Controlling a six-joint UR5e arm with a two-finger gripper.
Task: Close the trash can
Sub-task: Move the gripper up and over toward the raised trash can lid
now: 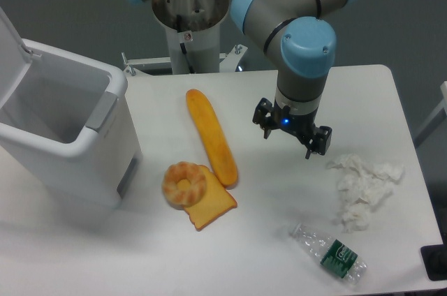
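**Open bin, well to the left of my fingers**

My gripper [292, 135] hangs spread and empty above the table [279, 240]. The bin [70, 149] stands well apart to the picture's left, beyond the baguette [211, 137]. Its lid [10, 58] is raised at the far left edge, hinge side farthest from me; my reach must cross the open mouth.

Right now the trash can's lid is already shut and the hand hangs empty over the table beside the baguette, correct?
Not quite: the trash can stands open, lid tipped up, as the camera view shows. The hand does hang empty beside the baguette.
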